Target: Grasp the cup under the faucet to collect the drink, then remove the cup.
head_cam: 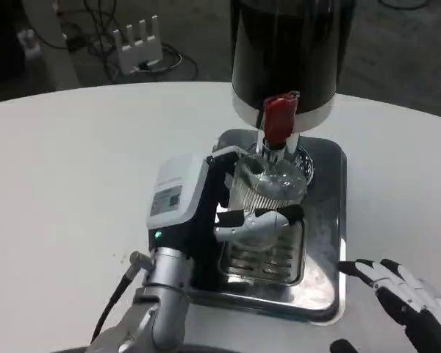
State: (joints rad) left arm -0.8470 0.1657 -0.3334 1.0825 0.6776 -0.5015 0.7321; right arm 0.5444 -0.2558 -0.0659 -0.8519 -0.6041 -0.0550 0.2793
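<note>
The left hand point(239, 209) wraps its fingers around the clear cup point(268, 184), holding it upright over the metal tray point(327, 220) directly under the red tap point(281, 118) so drink would fall inside, while the right hand point(408, 298) waits empty, fingers spread, beside the tray.

Cup point(268, 184): clear ribbed plastic or glass. Tray point(325, 220): shiny stainless metal, slotted grille. Dispenser point(287, 51): glossy black body; faucet point(280, 118): red plastic lever. Table point(73, 184): matt white.
</note>
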